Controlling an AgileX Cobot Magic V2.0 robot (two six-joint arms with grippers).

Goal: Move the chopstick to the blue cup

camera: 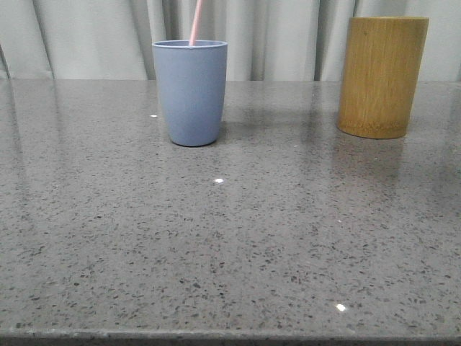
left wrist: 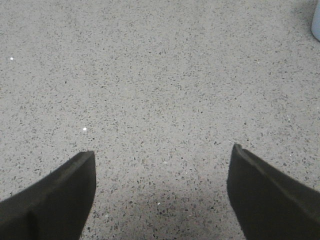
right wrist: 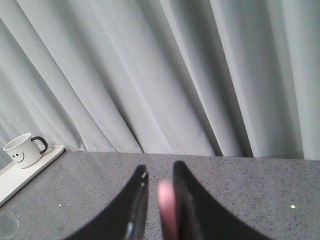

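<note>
One pink chopstick [camera: 195,21], clamped in the right gripper [right wrist: 159,210], lowers into the blue cup [camera: 190,92]; left gripper [left wrist: 162,197] gapes idle nearby.

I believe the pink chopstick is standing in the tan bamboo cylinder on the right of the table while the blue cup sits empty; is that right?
Not quite. In the front view the chopstick rises out of the blue cup, not the bamboo cylinder, which stands apart to the right with nothing showing above its rim. The right wrist view shows the right gripper with a pink end between its fingers.
</note>
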